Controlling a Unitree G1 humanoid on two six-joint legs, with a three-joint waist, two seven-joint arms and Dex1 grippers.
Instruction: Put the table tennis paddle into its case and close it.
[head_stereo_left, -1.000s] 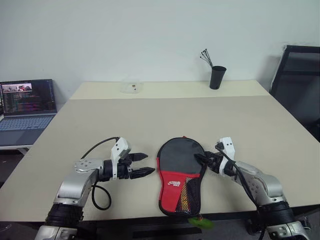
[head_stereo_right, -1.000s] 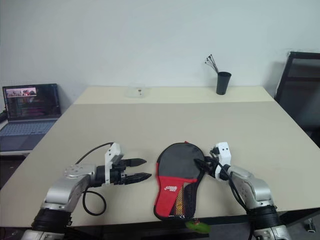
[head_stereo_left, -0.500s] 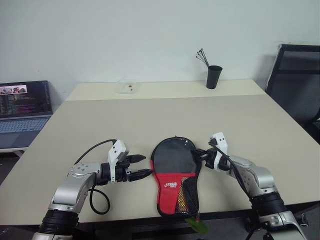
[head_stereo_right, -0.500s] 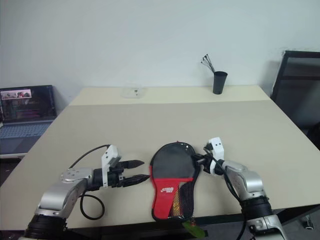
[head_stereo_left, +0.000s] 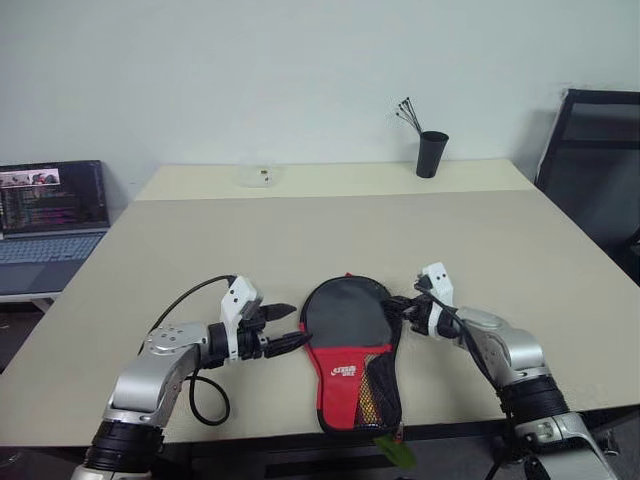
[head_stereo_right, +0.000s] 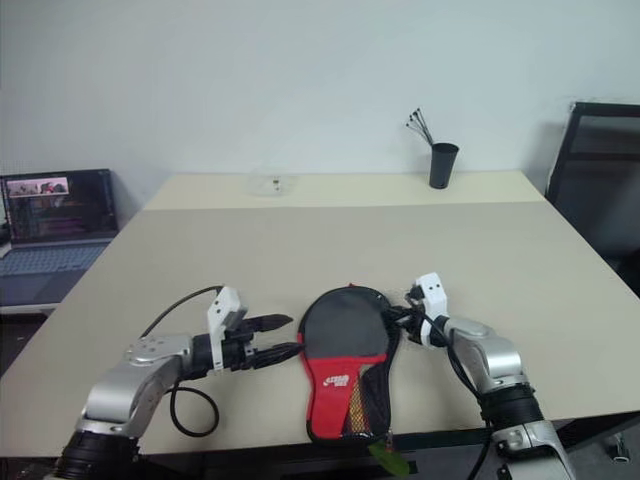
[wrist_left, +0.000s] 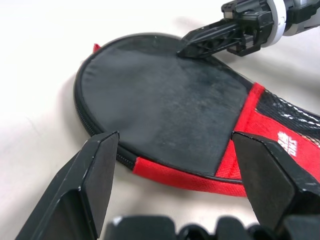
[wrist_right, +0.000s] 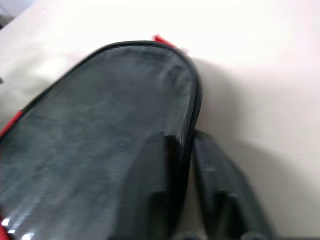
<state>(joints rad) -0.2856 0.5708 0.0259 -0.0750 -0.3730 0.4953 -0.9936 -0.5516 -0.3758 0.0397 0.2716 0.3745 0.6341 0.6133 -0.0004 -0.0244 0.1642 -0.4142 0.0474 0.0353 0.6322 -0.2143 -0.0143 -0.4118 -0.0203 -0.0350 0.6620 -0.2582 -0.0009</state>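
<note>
Both grippers flank the case (head_stereo_left: 350, 350) lying at the table's (head_stereo_left: 300, 235) near edge: left gripper (head_stereo_left: 290, 326) spread beside it, right gripper (head_stereo_left: 397, 306) has crept along its rim, fingers straddling the zipper edge, so closing seems underway.

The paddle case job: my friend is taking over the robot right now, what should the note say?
Left gripper: open, holding nothing, beside the case's left edge.
Right gripper: at the case's right edge, one finger on top of the rim and one beside it; a real grip is not certain.
The case lies flat near the table's front edge, round black end away from the robot, red end toward it.
The paddle cannot be seen; it may be inside.
Left to do: check that the zipper is closed all the way round.
</note>
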